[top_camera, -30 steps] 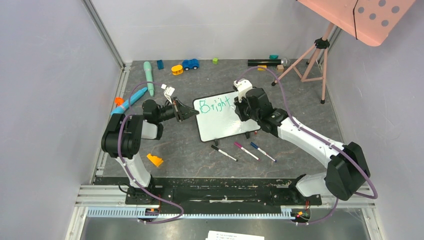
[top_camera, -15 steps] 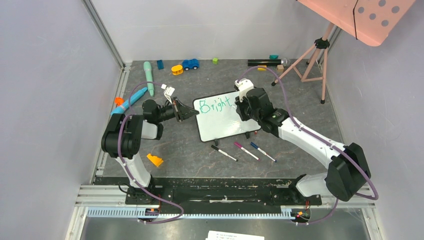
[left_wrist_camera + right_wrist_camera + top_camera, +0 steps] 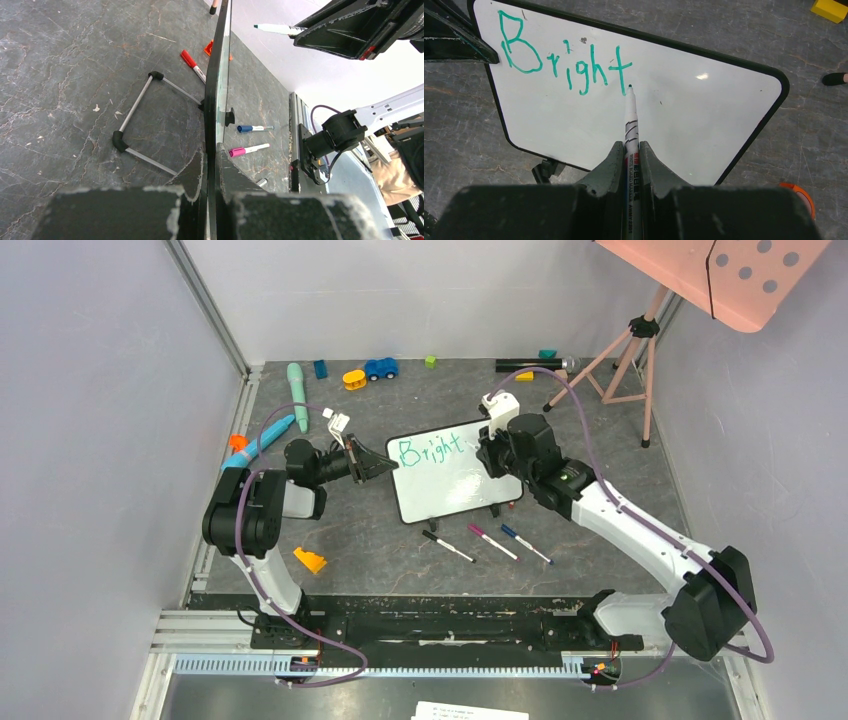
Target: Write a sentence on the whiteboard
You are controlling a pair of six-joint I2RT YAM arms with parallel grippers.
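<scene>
My left claw (image 3: 210,165) is clamped on the side edge of the whiteboard (image 3: 450,490), which stands propped at a tilt on the bench (image 3: 380,540), between my two arms. My right claw (image 3: 630,150) is closed tight on a marker (image 3: 630,117). The sentence (image 3: 564,60) so far reads only "Bright" in green along the top of the board, so most of it is left to write.

The marker tip sits just past the foot of the "t". From the left wrist view it looks to be off the surface, with a gap between tip and board. To do the next letter well, I should bring the tip down gently on the same line as the other letters, a little to the right of the "t", and press only lightly. The board is held at one edge alone, so a hard push could swing or tip it. I should keep the left grip firm and the strokes short.

Compared with a second ago, my right arm has risen a little and away from the last letter. The writing, the board and my left arm are as they were.
</scene>
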